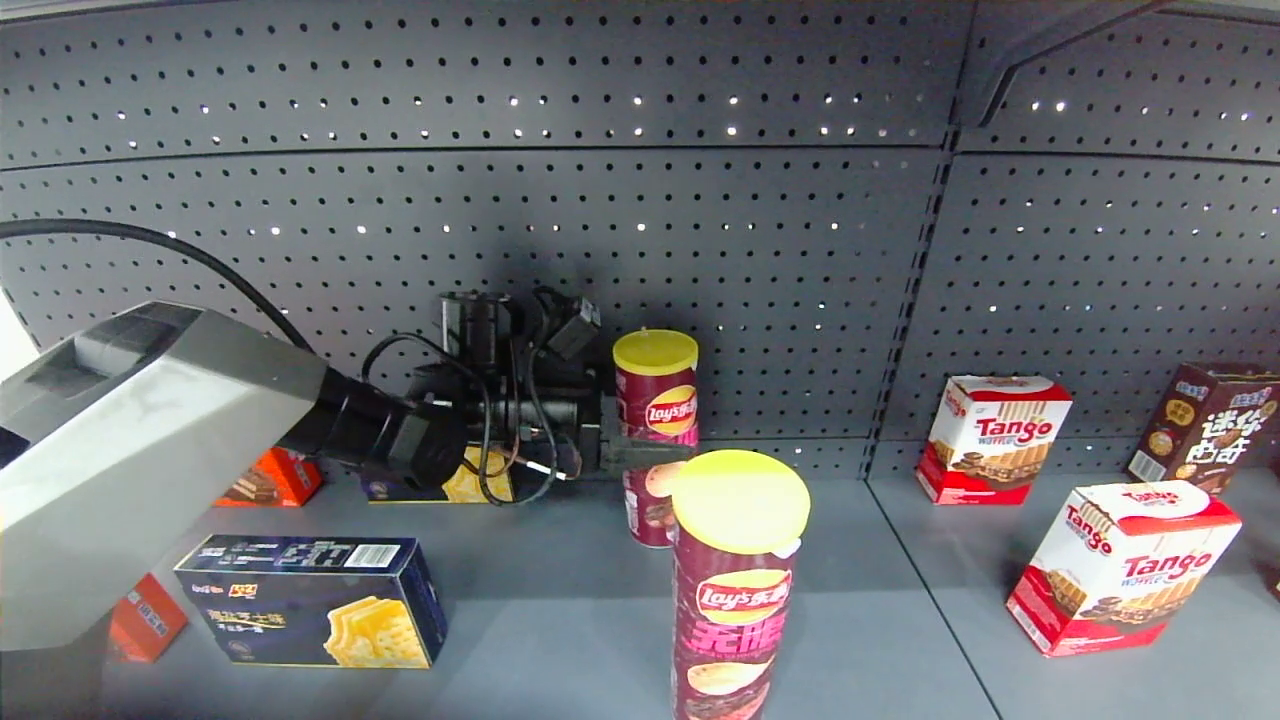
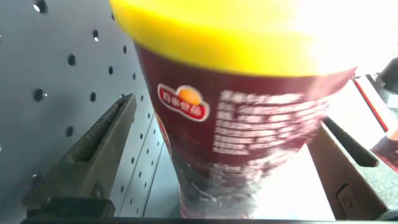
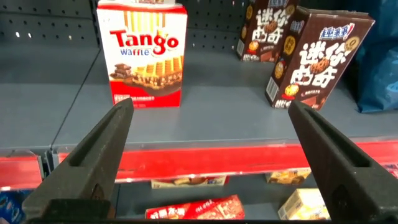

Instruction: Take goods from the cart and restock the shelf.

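Note:
A tall dark-red chips can [image 1: 655, 385] with a yellow lid stands upright at the back of the grey shelf [image 1: 560, 610], near the pegboard. My left gripper [image 1: 652, 455] reaches in from the left and is open around the chips can [image 2: 249, 118] at its middle, a finger to each side. A second chips can [image 1: 738, 580] stands nearer the front of the shelf. My right gripper [image 3: 211, 112] hangs open with nothing in it, before the right part of the same shelf, holding wafer boxes [image 3: 142, 53] and brown snack boxes [image 3: 317, 56].
On the shelf's left lie a dark-blue cracker box [image 1: 315, 600], orange boxes [image 1: 270, 480] and another blue box [image 1: 470, 485] under the arm. Two wafer boxes [image 1: 990, 435] [image 1: 1125, 565] and brown boxes [image 1: 1205, 420] stand right. A red shelf edge [image 3: 211, 162] runs below.

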{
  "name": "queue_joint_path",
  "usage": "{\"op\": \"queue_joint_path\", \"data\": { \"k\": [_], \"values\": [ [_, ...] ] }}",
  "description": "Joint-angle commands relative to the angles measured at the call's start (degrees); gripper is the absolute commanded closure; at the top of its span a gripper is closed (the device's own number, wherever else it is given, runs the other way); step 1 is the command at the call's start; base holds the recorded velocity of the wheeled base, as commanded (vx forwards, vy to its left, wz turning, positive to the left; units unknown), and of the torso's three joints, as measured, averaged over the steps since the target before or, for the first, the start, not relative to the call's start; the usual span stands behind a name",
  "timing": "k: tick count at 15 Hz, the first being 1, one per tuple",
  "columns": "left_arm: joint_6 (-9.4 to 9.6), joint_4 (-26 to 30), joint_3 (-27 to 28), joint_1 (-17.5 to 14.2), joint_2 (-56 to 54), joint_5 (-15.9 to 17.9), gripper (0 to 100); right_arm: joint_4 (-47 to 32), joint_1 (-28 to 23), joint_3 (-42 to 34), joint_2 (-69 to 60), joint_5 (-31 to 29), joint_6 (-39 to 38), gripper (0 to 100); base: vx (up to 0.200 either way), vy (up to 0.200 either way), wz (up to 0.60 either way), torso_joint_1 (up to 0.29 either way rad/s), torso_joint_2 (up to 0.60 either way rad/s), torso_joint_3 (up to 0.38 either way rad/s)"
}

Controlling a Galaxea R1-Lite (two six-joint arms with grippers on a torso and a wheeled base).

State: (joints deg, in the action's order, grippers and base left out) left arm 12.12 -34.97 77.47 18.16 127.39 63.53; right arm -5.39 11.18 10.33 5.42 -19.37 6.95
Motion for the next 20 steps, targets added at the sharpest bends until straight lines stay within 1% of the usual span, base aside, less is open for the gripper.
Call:
{"op": "queue_joint_path", "data": {
  "k": [1, 3, 6, 7, 9, 12, 14, 15, 18, 19, 20],
  "values": [
    [-0.08, 0.08, -0.3, -0.06, -1.88, -0.07, 0, 0.2, 0.07, -0.66, 0.11, 0.03, 0.08, 0, 0.0, 0.0, 0.0, 0.0, 0.0, 0.0],
    [-0.08, 0.08, -0.48, -0.23, -2.76, -0.07, 0, 0.2, 0.07, -0.66, 0.11, 0.12, 0.26, 0, 0.0, 0.0, 0.0, 0.0, 0.0, 0.0],
    [-1.57, 0.08, -3.64, -0.5, -6.89, -1.39, 0, 0.2, -0.02, -0.57, 0.11, 0.21, 0.17, 0, 0.0, 0.0, 0.0, 0.0, 0.0, 0.0],
    [-2.89, -0.01, -5.23, -0.59, -9.27, -1.74, 0, 0.2, -0.02, -0.57, 0.11, 0.21, 0.17, 0, 0.0, 0.0, 0.0, 0.0, 0.0, 0.0],
    [-5.79, -0.01, -10.23, -0.67, -16.56, -3.67, 0, 0.2, -0.02, -0.57, 0.11, 0.39, 0.17, 0, 0.0, 0.0, 0.0, 0.0, 0.0, 0.0],
    [-10.27, -0.27, -17.71, -0.59, -27.72, -7.36, 0, 0.2, -0.02, -0.57, 0.11, 0.47, 0.17, 0, 0.0, 0.0, 0.0, 0.0, 0.0, 0.0],
    [-12.47, -0.27, -20.34, -0.67, -32.82, -7.98, 0, 0.38, -0.02, -0.39, 0.11, 0.47, 0.08, 0, 0.0, 0.0, 0.0, 0.0, 0.0, 0.0],
    [-15.02, -0.18, -23.07, -1.2, -38.89, -9.91, 0, 0.38, 0.07, -0.22, 0.11, 0.47, -0.01, 0, 0.0, 0.0, 0.0, 0.0, 0.0, 0.0],
    [-20.91, 0.26, -30.27, -2.34, -51.45, -13.87, 0, 0.47, 0.07, -0.04, 0.11, 0.47, -0.09, 0, 0.0, 0.0, 0.0, 0.0, 0.0, 0.0],
    [-22.05, 0.35, -33.09, -3.22, -55.41, -14.83, 0, 0.47, 0.07, -0.13, 0.11, 0.56, -0.18, 0, 0.0, 0.0, 0.0, 0.0, 0.0, 0.0],
    [-22.49, 0.35, -35.02, -3.57, -57.61, -15.01, 0, 0.47, 0.07, -0.22, 0.11, 0.56, -0.18, 0, 0.0, 0.0, 0.0, 0.0, 0.0, 0.0]
  ]
}}
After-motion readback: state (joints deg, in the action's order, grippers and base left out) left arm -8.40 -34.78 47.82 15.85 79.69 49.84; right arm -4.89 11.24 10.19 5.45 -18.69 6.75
